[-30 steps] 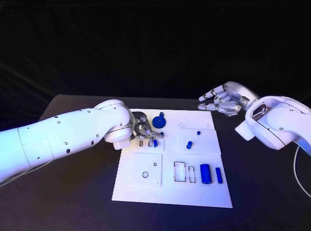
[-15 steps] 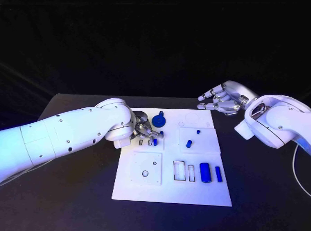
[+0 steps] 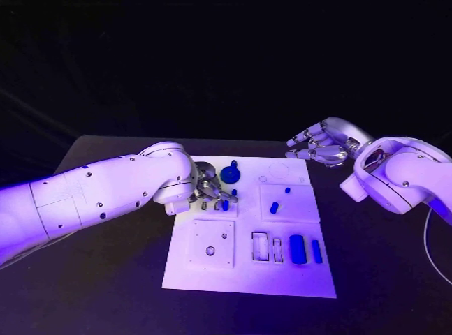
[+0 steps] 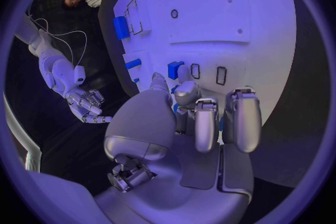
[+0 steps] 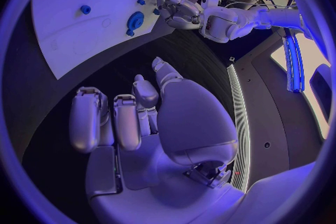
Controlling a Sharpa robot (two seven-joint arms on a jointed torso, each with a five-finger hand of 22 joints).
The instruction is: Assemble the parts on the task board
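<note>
Left hand working over the task board's upper-left slots

The left hand point(image 3: 209, 188) is curled down on the task board point(image 3: 248, 279), fingertips beside a small blue part point(image 3: 226, 205); whether it grips that part, I cannot tell. The blue disc part point(image 3: 230, 175) lies just beyond the hand. The right hand point(image 3: 321, 145) hovers off the board's far right corner, fingers apart, holding nothing.

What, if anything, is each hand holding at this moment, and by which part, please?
The left hand has its fingertips at a small blue part on the task board; whether it grips it cannot be told. The right hand holds nothing.
</note>
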